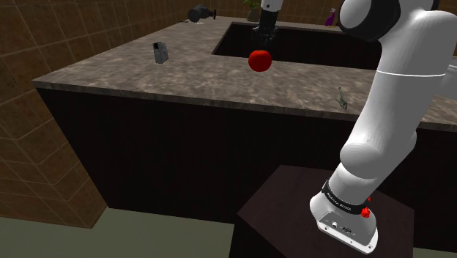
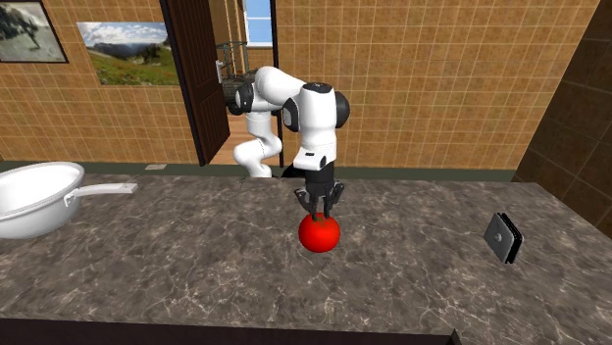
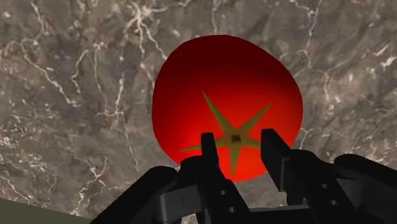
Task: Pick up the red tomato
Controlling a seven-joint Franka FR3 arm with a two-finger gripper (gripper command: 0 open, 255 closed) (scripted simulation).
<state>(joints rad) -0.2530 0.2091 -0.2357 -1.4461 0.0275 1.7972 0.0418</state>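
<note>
Glossy red tomato [image 3: 222, 83], olive star on top, under the slightly spread gripper [image 3: 240, 141].

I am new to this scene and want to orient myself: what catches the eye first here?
The bright red tomato lies on the marbled counter, near its middle. The black gripper hangs open right above it. A white pan stands at the second exterior view's left.

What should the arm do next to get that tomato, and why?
Probably widen the end effector first: its fingers hover apart just above the red tomato on the counter, and their gap looks narrower than the fruit.
</note>
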